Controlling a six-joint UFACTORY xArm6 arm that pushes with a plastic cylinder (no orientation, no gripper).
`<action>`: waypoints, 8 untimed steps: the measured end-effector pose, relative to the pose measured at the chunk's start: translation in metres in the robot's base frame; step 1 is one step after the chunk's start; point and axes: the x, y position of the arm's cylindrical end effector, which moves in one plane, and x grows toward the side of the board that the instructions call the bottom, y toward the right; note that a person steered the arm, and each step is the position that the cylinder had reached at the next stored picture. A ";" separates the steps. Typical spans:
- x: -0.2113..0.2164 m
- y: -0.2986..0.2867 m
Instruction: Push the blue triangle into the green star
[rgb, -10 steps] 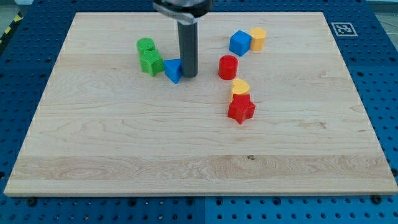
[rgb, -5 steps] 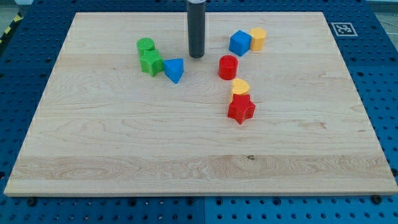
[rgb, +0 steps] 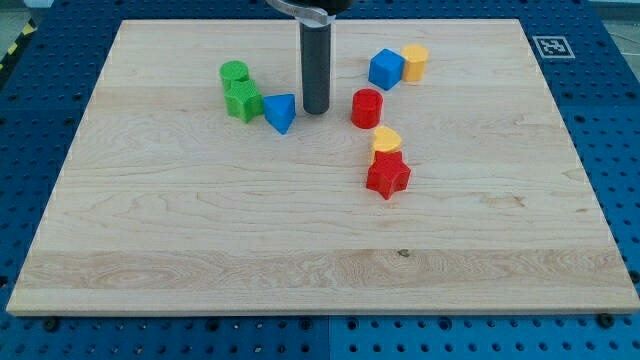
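Note:
The blue triangle (rgb: 281, 112) lies on the wooden board (rgb: 200, 230) in the upper left part of the view. Its left edge touches the green star (rgb: 243, 101). A green cylinder (rgb: 234, 73) stands just above the star. My tip (rgb: 316, 110) is on the board just to the right of the blue triangle, a small gap away from it. The dark rod rises straight up from the tip to the view's top edge.
A red cylinder (rgb: 367, 107) stands right of my tip. A blue cube (rgb: 385, 69) and a yellow block (rgb: 415, 62) sit at the upper right. A yellow block (rgb: 386, 140) touches a red star (rgb: 388, 176) near the centre.
My tip drew back from the blue triangle toward the view's top, then came down again to the triangle's right side. The blocks have not moved.

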 end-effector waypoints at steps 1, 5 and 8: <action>0.010 0.000; 0.004 -0.003; -0.009 -0.003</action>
